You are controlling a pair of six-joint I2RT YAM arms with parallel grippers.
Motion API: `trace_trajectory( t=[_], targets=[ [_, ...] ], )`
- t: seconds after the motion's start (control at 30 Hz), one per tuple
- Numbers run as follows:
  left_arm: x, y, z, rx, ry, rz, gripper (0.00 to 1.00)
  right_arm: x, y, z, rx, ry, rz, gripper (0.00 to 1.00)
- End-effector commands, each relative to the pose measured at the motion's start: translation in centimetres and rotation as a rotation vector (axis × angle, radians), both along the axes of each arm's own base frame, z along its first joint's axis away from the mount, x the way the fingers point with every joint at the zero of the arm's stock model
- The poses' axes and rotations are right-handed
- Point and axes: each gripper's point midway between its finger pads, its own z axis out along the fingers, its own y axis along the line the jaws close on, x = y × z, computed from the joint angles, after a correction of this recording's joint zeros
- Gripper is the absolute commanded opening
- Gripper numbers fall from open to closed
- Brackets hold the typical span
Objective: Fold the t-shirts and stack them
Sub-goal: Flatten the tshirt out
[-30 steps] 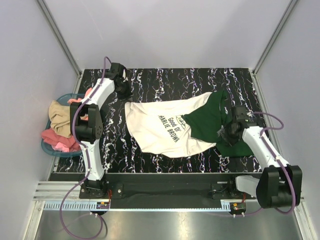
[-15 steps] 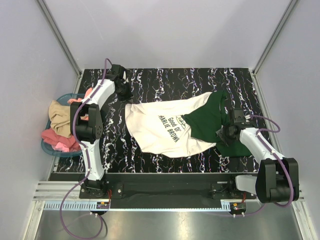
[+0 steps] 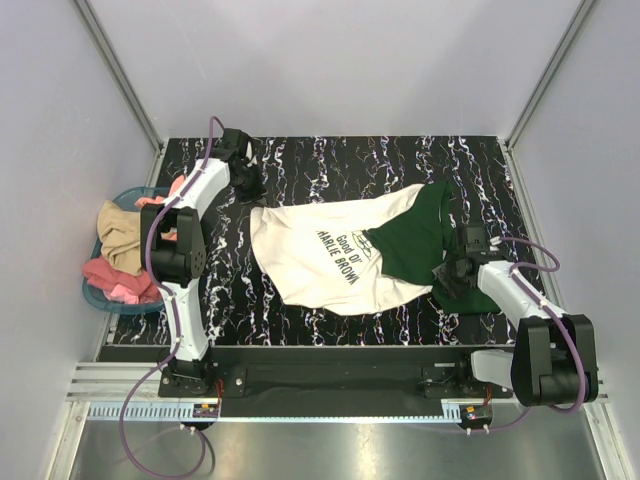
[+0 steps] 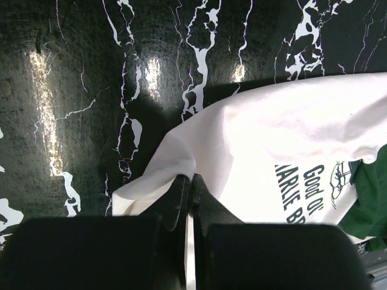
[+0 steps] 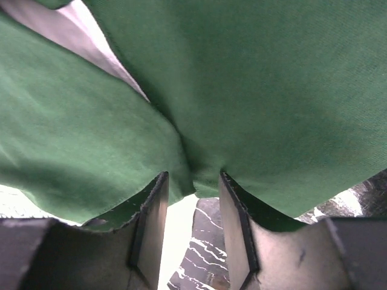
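The cream-white t-shirt [image 3: 320, 250], lettered "Good Ol' Charlie Brown", lies spread on the black marbled table [image 3: 330, 160]. My left gripper [image 3: 247, 185] is shut on the shirt's far left corner [image 4: 181, 151], the cloth pinched between the closed fingertips [image 4: 191, 178]. The dark green t-shirt [image 3: 420, 235] lies over the white one's right side. My right gripper [image 3: 452, 275] is low at the green shirt's near right part. Its jaws stand apart around a hanging fold of green cloth [image 5: 242, 90], with table showing through the gap [image 5: 193, 178].
A teal basket [image 3: 133, 193] beside the table's left edge holds tan cloth [image 3: 120, 235] and pink cloth [image 3: 110, 278]. Pale walls close in the table on three sides. The arm bases stand on a rail at the near edge.
My right gripper has moved down at the green t-shirt and its jaws have narrowed a little. The left gripper still holds the white shirt's corner.
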Motion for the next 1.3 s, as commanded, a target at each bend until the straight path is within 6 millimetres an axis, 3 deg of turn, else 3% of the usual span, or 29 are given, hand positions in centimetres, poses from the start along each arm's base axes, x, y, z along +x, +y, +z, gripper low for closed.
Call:
trace_trajectory(
  t=[0.0, 0.13, 0.23, 0.27, 0.37, 0.4, 0.43, 0.47, 0.5, 0.57, 0.6, 0.63, 0.67, 0.7, 0.73, 0.77, 0.8, 0.87, 0.9, 0.93, 1.0, 1.1, 1.13, 1.2, 1.23, 1.27],
  targets=[
    [0.6, -0.3, 2.3, -0.02, -0.069, -0.012, 0.0, 0.8, -0.6, 0.5, -0.023, -0.059, -0.041, 0.44],
    [0.5, -0.2, 2.1, -0.016, -0.065, -0.008, 0.0, 1.3, -0.7, 0.9, -0.028, -0.084, -0.046, 0.33],
    [0.4, 0.0, 1.9, -0.01, -0.062, -0.007, 0.0, 1.7, -1.0, 1.2, -0.042, -0.112, -0.048, 0.18],
    [0.4, -0.1, 1.9, -0.01, -0.063, -0.009, 0.0, 1.9, -1.1, 1.5, -0.053, -0.123, -0.04, 0.07],
    [0.4, 0.0, 2.1, -0.006, -0.069, -0.009, 0.0, 3.2, -2.3, 3.9, -0.128, -0.198, -0.024, 0.0],
    [0.5, 0.0, 2.3, -0.005, -0.074, -0.009, 0.0, 4.3, -3.1, 6.2, -0.169, -0.259, -0.039, 0.0],
    [0.7, -0.1, 3.0, -0.008, -0.094, -0.013, 0.0, 4.3, -3.8, 7.3, -0.199, -0.26, -0.05, 0.0],
    [1.2, -0.1, 4.3, -0.011, -0.127, -0.016, 0.0, 5.8, -5.1, 10.8, -0.23, -0.326, -0.076, 0.0],
    [1.2, -0.1, 4.6, -0.013, -0.134, -0.016, 0.0, 6.5, -5.7, 12.6, -0.243, -0.35, -0.085, 0.0],
    [2.2, -0.5, 7.9, -0.036, -0.206, -0.015, 0.0, 7.8, -7.4, 16.7, -0.286, -0.402, -0.1, 0.0],
    [2.5, -0.6, 10.0, -0.052, -0.25, -0.013, 0.0, 9.7, -8.6, 21.7, -0.305, -0.502, -0.131, 0.0],
    [3.3, -1.2, 13.6, -0.09, -0.329, -0.025, 0.0, 10.6, -9.1, 24.4, -0.32, -0.554, -0.138, 0.0],
    [3.6, -1.6, 15.9, -0.12, -0.373, -0.023, 0.0, 11.3, -9.7, 27.2, -0.355, -0.602, -0.129, 0.0],
    [3.8, -1.8, 18.6, -0.145, -0.429, -0.022, 0.0, 12.6, -10.6, 32.5, -0.397, -0.7, -0.151, 0.0],
    [4.0, -2.4, 23.0, -0.194, -0.518, -0.025, 0.0, 13.0, -11.2, 34.9, -0.434, -0.738, -0.157, 0.0],
    [3.9, -2.6, 25.5, -0.218, -0.568, -0.027, 0.0, 13.1, -11.9, 37.1, -0.492, -0.76, -0.157, 0.0],
    [3.3, -2.7, 30.0, -0.251, -0.666, -0.03, 0.0, 13.0, -13.3, 41.1, -0.543, -0.821, -0.221, 0.0],
    [2.1, -3.2, 33.8, -0.303, -0.737, -0.044, 0.0, 12.5, -14.4, 43.6, -0.586, -0.83, -0.252, 0.0],
    [1.1, -3.2, 35.7, -0.322, -0.776, -0.052, 0.0, 11.6, -14.8, 46.7, -0.611, -0.893, -0.283, 0.0],
    [0.3, -3.6, 36.6, -0.342, -0.788, -0.075, 0.0, 11.2, -14.9, 47.9, -0.623, -0.914, -0.291, 0.0],
    [-1.3, -3.8, 36.1, -0.356, -0.764, -0.106, 0.0, 10.5, -14.9, 50.1, -0.652, -0.955, -0.278, 0.0],
    [-4.1, -4.1, 35.2, -0.355, -0.745, -0.17, 0.0, 9.7, -14.3, 50.4, -0.661, -0.96, -0.233, 0.0],
    [-4.4, -4.3, 31.8, -0.341, -0.662, -0.166, 0.0, 9.4, -14.2, 49.6, -0.658, -0.933, -0.224, 0.0],
    [-7.1, -4.8, 30.2, -0.31, -0.64, -0.201, 0.0, 8.0, -14.0, 47.1, -0.643, -0.879, -0.214, 0.0],
    [-7.8, -4.6, 25.6, -0.268, -0.541, -0.184, 0.0, 7.3, -13.9, 45.6, -0.636, -0.841, -0.204, 0.0],
    [-9.0, -5.0, 23.8, -0.243, -0.507, -0.204, 0.0, 6.0, -13.7, 43.1, -0.625, -0.796, -0.197, 0.0]
  ],
)
